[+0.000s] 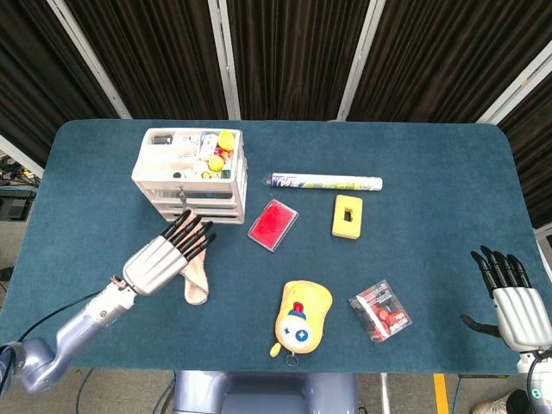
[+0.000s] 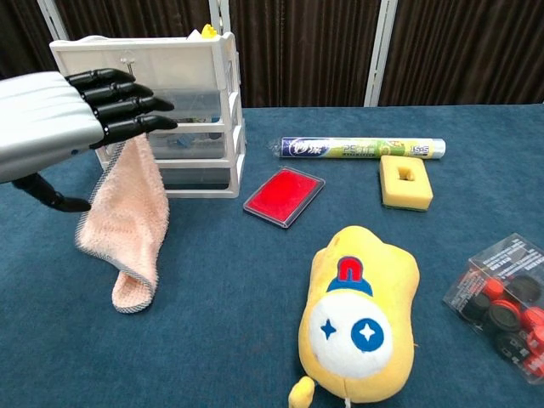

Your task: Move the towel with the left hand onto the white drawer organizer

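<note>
The pink towel [image 1: 197, 279] [image 2: 127, 225] hangs unfolded just under my left hand's outstretched fingers, its lower end down on the blue table in front of the white drawer organizer [image 1: 191, 175] [image 2: 191, 102]. My left hand [image 1: 162, 259] [image 2: 51, 119] is flat, fingers straight and thumb apart, and grips nothing; whether the fingertips still touch the towel's top edge is unclear. It hovers in front of the organizer, below its top. My right hand [image 1: 511, 298] hovers with fingers spread at the table's near right corner, holding nothing.
To the right of the organizer lie a red flat case [image 1: 272, 223], a long tube [image 1: 326, 182] and a yellow sponge block [image 1: 347, 215]. A yellow plush toy [image 1: 300, 317] and a clear box of red-black parts [image 1: 379, 310] sit nearer.
</note>
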You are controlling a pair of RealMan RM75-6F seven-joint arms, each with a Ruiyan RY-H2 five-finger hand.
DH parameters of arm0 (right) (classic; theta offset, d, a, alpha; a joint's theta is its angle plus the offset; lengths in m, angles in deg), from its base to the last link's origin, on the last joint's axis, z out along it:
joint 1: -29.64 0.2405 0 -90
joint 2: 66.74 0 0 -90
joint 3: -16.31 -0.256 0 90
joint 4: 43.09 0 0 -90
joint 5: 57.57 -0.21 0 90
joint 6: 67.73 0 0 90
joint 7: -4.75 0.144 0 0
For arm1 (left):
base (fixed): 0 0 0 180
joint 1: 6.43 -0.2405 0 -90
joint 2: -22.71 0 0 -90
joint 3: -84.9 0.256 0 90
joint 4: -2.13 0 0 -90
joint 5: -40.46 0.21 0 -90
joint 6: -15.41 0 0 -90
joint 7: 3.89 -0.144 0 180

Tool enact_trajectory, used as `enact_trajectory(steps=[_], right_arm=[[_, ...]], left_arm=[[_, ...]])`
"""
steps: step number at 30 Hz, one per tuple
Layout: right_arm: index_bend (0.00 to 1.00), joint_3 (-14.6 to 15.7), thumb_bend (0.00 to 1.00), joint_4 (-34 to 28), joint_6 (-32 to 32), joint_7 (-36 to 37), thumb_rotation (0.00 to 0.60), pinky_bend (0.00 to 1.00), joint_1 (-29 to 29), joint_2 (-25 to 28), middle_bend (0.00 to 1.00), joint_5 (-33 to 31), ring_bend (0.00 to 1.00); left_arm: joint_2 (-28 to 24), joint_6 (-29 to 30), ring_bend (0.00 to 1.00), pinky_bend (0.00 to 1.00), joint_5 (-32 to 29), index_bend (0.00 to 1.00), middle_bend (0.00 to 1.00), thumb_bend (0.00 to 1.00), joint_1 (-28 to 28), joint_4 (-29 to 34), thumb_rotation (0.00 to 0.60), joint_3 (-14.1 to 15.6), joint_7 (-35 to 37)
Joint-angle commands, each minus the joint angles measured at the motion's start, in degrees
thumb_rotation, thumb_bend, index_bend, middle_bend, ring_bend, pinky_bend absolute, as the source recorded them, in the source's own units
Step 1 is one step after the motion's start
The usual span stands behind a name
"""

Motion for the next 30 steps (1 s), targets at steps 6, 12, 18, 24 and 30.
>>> enact_trajectory(steps=[6, 12, 18, 24, 30], right_arm=[[0.0, 0.0, 0.01, -0.1, -0.1, -0.1, 0.6, 0.0, 0.0, 0.0, 0.0, -0.1, 0.0], [0.0, 0.0, 0.01, -0.1, -0.1, -0.2, 0.6, 0.0, 0.0, 0.0, 0.0, -0.1, 0.0], [0.0, 0.0, 0.01, -0.2, -0.1, -0.4, 0.6, 0.0, 0.0, 0.0, 0.0, -0.2, 0.0], [0.0, 0.0, 0.01, -0.3, -0.3, -0.6, 0.6, 0.0, 0.1, 0.0, 0.0, -0.1, 0.0], [0.0, 0.0, 0.01, -0.3, -0.3, -0.6, 0.6, 0.0, 0.1, 0.0, 0.0, -0.1, 0.0]], left_arm=[[-1.6, 4.4, 0.0, 0.01, 0.3, 0.0, 0.0, 0.0, -5.5, 1.6, 0.6, 3.7, 3.5], [-2.8, 12.2, 0.0, 0.01, -1.0, 0.0, 0.0, 0.0, -11.7, 4.3, 0.6, 4.3, 5.2], [-5.4, 17.7, 0.0, 0.0, -7.1, 0.0, 0.0, 0.0, -18.3, 10.8, 0.6, 4.2, 8.3], [-7.4, 20.4, 0.0, 0.0, -12.8, 0.0, 0.0, 0.0, -23.3, 13.2, 0.6, 4.2, 12.6], [-7.3, 21.3, 0.0, 0.0, -13.6, 0.0, 0.0, 0.0, -25.3, 11.8, 0.6, 3.4, 15.9]])
